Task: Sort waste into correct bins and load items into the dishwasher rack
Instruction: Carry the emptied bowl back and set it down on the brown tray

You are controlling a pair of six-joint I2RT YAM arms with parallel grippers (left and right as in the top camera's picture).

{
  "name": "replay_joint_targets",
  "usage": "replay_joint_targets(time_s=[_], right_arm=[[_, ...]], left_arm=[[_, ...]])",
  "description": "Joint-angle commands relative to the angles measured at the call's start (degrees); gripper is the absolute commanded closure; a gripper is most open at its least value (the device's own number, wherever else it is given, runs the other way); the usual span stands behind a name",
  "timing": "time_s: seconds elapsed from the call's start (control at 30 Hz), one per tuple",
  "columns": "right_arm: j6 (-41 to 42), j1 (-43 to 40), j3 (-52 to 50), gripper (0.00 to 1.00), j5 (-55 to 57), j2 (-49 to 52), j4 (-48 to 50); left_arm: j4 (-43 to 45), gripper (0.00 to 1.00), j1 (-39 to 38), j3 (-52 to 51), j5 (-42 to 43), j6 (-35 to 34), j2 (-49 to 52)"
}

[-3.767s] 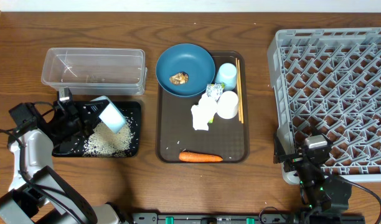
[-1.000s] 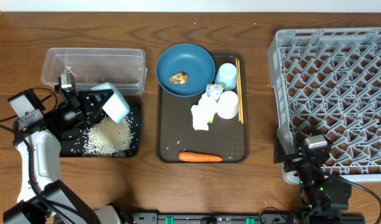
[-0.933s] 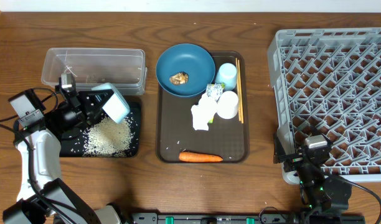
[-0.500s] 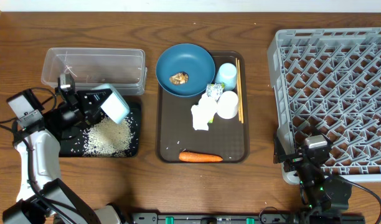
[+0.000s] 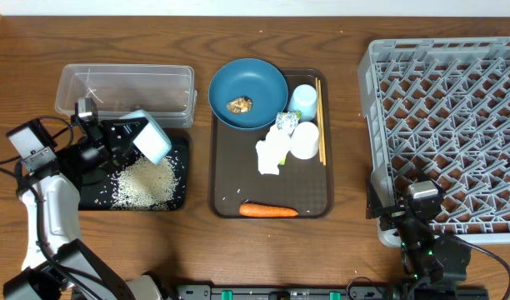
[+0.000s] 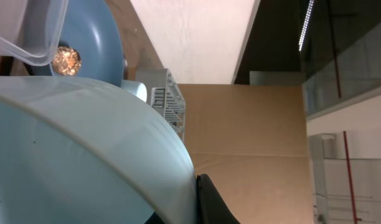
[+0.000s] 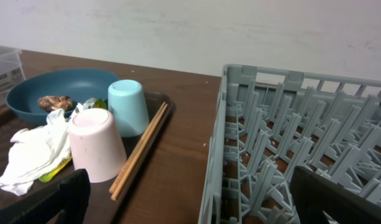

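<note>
Rice grains (image 5: 147,179) are lying emptied across the black tray (image 5: 179,150), and we are lifting the small pale blue bowl (image 5: 149,137), clamped in our left gripper (image 5: 126,143), clear of them, to set it down on the brown tray; our right gripper (image 7: 197,202) is idling, jaws spread.

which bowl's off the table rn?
The small pale blue bowl, tilted in the left gripper over the black tray; the large dark blue bowl rests on the brown tray.

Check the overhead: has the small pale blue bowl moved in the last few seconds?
Yes. The small pale blue bowl, held by the left pincer, has shifted off the rice pile toward the clear tub, over the black tray.
</note>
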Motion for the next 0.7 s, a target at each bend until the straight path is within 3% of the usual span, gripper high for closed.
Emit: replay_joint_targets(time_s=[0.0, 0.17, 0.33, 0.67], right_arm=[[-0.74, -0.2, -0.2, 0.01, -0.22, -0.2, -0.07], [-0.74, -0.2, -0.2, 0.01, -0.22, -0.2, -0.07], [-0.74, -0.2, -0.2, 0.01, -0.2, -0.2, -0.07], [-0.74, -0.2, -0.2, 0.01, -0.22, -0.2, -0.07]], left_arm=[[-1.53, 0.94, -1.66, -0.02, -2.93, 3.91, -0.37], [-7.63, 0.94, -11.19, 0.0, -11.52, 8.24, -1.66], [-7.96, 0.94, -21.27, 0.0, -19.23, 8.07, -3.61], [-9.66, 0.94, -39.34, 0.0, -43.69, 4.85, -6.78]])
